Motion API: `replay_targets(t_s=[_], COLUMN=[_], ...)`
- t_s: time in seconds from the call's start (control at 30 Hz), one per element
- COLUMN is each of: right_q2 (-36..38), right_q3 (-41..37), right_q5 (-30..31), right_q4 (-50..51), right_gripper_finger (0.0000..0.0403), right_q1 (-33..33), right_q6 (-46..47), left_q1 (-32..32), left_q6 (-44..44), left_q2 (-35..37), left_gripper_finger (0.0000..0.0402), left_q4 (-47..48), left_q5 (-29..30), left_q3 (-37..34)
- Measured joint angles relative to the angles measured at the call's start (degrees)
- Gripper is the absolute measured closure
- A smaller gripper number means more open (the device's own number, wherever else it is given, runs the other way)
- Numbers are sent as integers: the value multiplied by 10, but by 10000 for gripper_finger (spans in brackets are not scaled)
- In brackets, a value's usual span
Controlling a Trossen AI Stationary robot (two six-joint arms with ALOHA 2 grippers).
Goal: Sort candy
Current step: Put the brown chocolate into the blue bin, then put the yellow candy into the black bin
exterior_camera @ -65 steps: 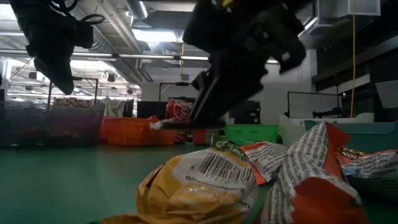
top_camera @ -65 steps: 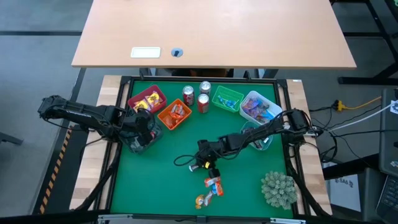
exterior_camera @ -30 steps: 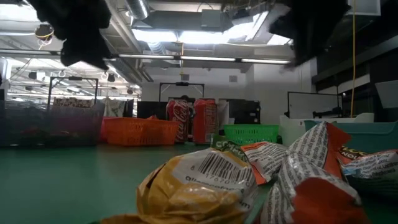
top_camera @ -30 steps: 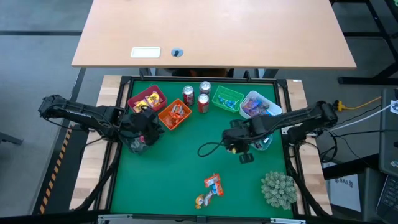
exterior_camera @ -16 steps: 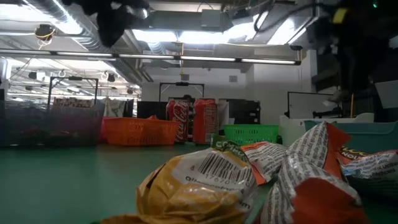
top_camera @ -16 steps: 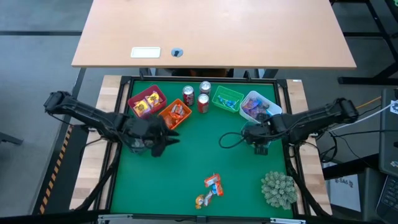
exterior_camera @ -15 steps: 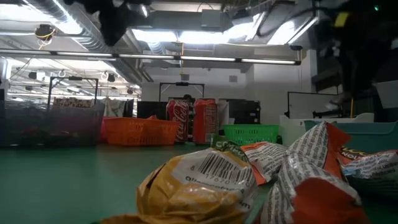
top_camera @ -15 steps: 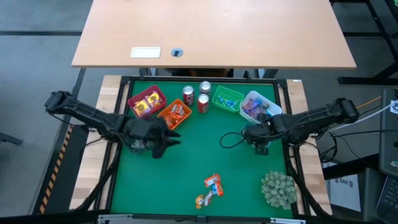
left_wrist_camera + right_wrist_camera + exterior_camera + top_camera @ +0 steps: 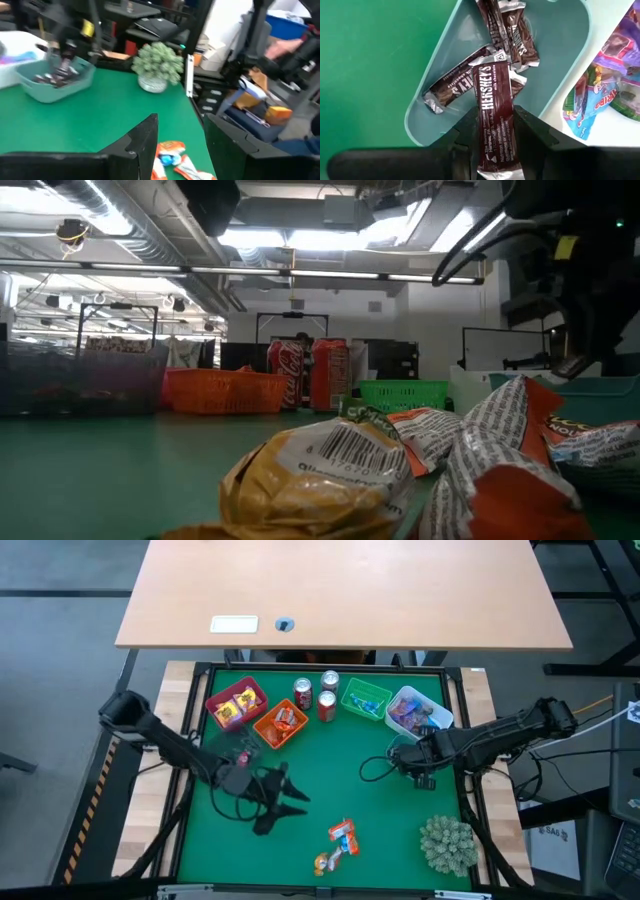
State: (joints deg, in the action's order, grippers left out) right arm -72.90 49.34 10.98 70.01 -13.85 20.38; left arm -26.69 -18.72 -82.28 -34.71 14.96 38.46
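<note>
Right wrist view gives me what the high view cannot: my right gripper (image 9: 494, 131) is clamped on a brown chocolate bar (image 9: 493, 107), held just over the teal tray (image 9: 572, 65) where more brown bars (image 9: 506, 30) already lie. From above I only see this gripper (image 9: 424, 772) at the right side of the green mat (image 9: 330, 790), near the white tub (image 9: 412, 710) of purple sweets. The left gripper (image 9: 283, 808) hangs over the middle of the mat with its fingers apart and nothing between them; in the left wrist view I see past its fingers (image 9: 145, 140) to the loose orange sweets (image 9: 172, 156) lying just ahead. These sweets (image 9: 343, 836) lie near the front edge, with a yellow one (image 9: 324, 863) beside them. The low view shows them very close, the yellow wrapper (image 9: 320, 470) in front. At the back of the mat stand the red tray (image 9: 236, 700), orange tray (image 9: 280, 724), three soda cans (image 9: 315, 694) and green tray (image 9: 364, 700). A spiky plant ball (image 9: 447, 843) sits in the front right corner. Between the two arms the mat is open. Behind the mat I see a bare wooden table (image 9: 350, 590).
</note>
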Motion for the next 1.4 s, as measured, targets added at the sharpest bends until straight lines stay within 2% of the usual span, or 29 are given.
replay_targets(t_s=[0.13,0.3,0.57,0.7,0.9,1.4], right_q2=[0,0,0,0,0,0], right_q3=[0,0,0,0,0,0], right_q5=[0,0,0,0,0,-1], right_q4=[-1,-1,0,0,-2,-58], right_gripper_finger=[306,297,205,170,149,150], right_q1=[0,0,0,0,0,0], right_q6=[3,9,10,8,8,8], left_q1=[-27,-56,-86,-96,-102,-105], left_q6=[22,91,149,151,149,113], left_q2=[-54,-127,-219,-262,-300,-355], left_gripper_finger=[254,257,257,257,257,257], left_q4=[-44,-39,64,73,73,87], left_q5=[0,-1,0,-1,0,6], left_q3=[9,81,207,247,257,257])
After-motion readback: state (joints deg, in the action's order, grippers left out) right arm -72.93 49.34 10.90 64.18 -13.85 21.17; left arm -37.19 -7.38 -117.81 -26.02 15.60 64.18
